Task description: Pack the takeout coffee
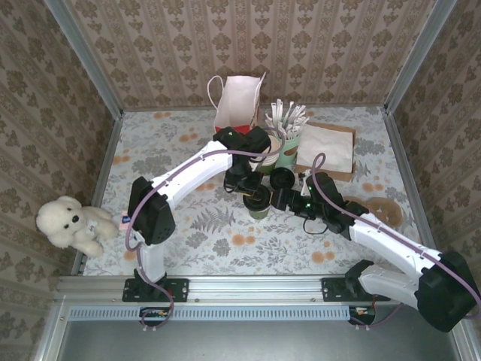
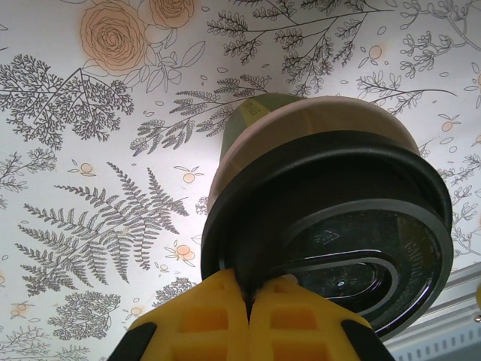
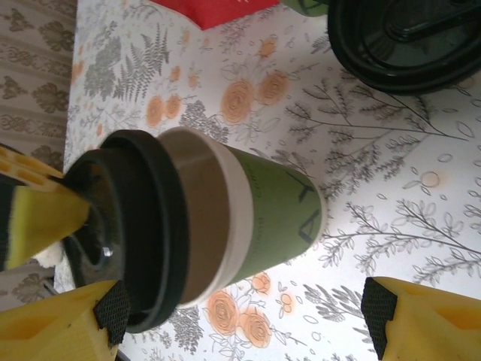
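takeout coffee (image 3: 270, 218) looks light, crushable: wide right end effector (image 3: 244, 312) should clasp its green wall gently while left end effector (image 2: 248, 292) presses on the black lid (image 2: 331, 248).

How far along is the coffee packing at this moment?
Done: a black plastic lid sits on the small green paper cup. In hand: the left gripper is shut and presses on the lid's top; the right gripper is open, facing the cup. Left: the cup is on the table, outside the pale paper gift bag.
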### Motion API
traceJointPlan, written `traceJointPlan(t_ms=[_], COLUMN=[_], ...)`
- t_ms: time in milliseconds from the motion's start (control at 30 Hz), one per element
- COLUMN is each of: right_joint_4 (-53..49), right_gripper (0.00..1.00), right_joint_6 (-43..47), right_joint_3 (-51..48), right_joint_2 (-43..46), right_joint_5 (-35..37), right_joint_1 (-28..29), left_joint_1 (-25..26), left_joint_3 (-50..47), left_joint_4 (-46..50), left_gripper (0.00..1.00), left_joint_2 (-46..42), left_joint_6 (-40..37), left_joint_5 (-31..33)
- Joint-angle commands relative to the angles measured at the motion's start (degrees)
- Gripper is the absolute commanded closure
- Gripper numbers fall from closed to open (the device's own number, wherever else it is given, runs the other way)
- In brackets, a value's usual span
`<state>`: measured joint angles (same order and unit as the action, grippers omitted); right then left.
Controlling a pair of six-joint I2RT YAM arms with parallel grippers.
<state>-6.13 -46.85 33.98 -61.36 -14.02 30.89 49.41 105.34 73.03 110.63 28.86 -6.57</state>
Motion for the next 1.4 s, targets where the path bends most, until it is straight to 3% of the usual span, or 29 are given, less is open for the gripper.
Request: traceJointPlan(t_ms=[0,633,1067,1367], right_joint_4=[2.7,1.6,-1.5,-4.7], right_gripper=[0.17,0.25,0.33,0.35], right_joint_6=[1.2,0.2,-2.6,-1.8], right_joint_3=[-0.3,-0.5,-0.3,1.1], right_joint_2=[-1.0,-4.3,-11.0,-11.8], right_joint_5=[-2.1,-1.0,1.1,3.0], right_joint_1=[-0.4,-0.8,-0.9,-0.9], left_joint_1=[-0.1,0.0,0.5,1.1], left_joint_3=[1.4,2.2,-2.3,-4.5], left_joint_4=[0.4,-0.1,-4.5,-4.2], left_gripper=[1.0,1.0,1.0,1.0], left_joint_2=[1.6,4.5,4.7,4.7], left_joint_6=[-1.0,-2.6,-2.9,-3.5], left_joint_5=[0.3,-0.3,-4.2,-2.8])
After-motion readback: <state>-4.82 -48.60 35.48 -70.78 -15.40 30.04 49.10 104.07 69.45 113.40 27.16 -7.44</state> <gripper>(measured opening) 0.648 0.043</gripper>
